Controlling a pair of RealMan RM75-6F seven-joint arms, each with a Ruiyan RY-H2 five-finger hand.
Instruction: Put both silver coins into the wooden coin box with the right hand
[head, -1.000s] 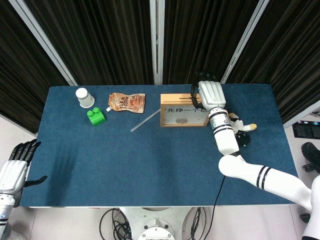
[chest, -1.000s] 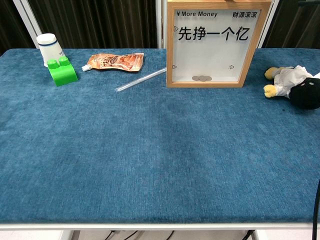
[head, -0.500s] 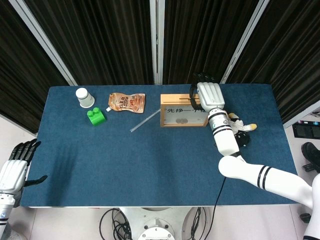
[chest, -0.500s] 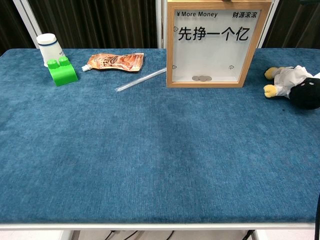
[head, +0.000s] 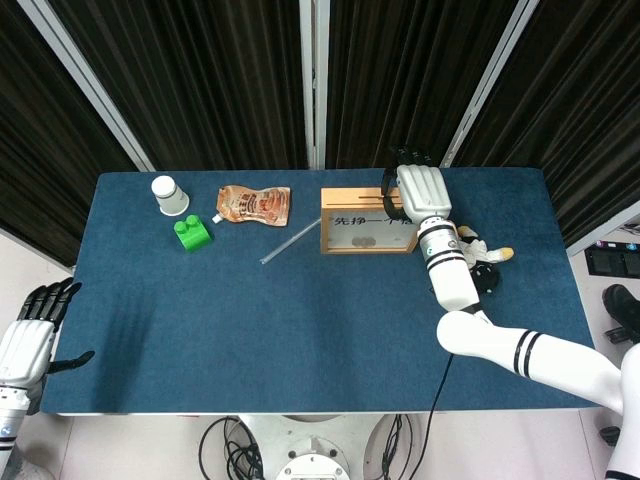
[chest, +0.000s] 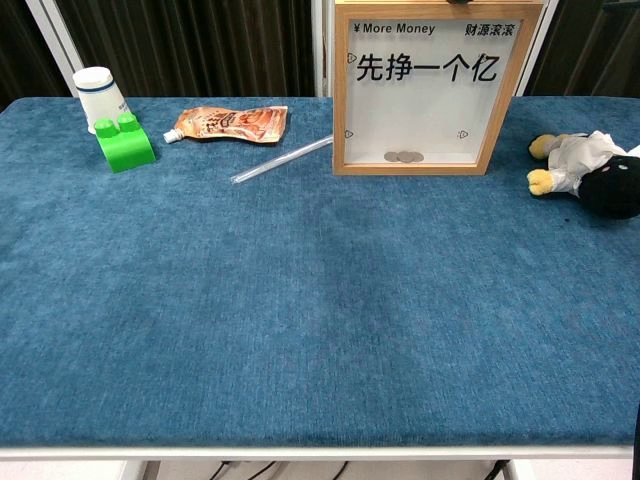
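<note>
At far left, off the table's near corner: left robot hand (head: 28, 335), fingers spread, holding nothing, placed as a second ago. Right of centre, at the table's back edge: wooden coin box (chest: 340, 100), upright, window facing forward, unmoved. Behind the window, on the box floor: three silver coins (chest: 404, 157), side by side and touching or nearly so, lying the same way as a second ago. Above the box's right end: right robot hand (head: 422, 188), back of the hand up, fingertips reaching past the box's top edge; nudged slightly left half a second back, now returned to the earlier spot. Curl of the fingers hidden beneath the hand, so impossible to tell whether spread or pinching; nothing seen held. Judged: right hand still at the slot, perhaps with a coin yet to drop, task not yet to be taken as complete. Surface: table (chest: 300, 320) covered in blue cloth, short nap. On it, left to right: white paper cup (chest: 98, 95), upside down; green toy block (chest: 125, 143) just in front of the cup; orange snack pouch (chest: 230, 122), flat; clear straw (chest: 283, 160), slanted toward the box; beyond the box, plush toy (chest: 585, 170), lying down. Room: dark pleated curtains (head: 200, 80) behind the table, split by pale upright frames; light floor below, cables under the near edge.
</note>
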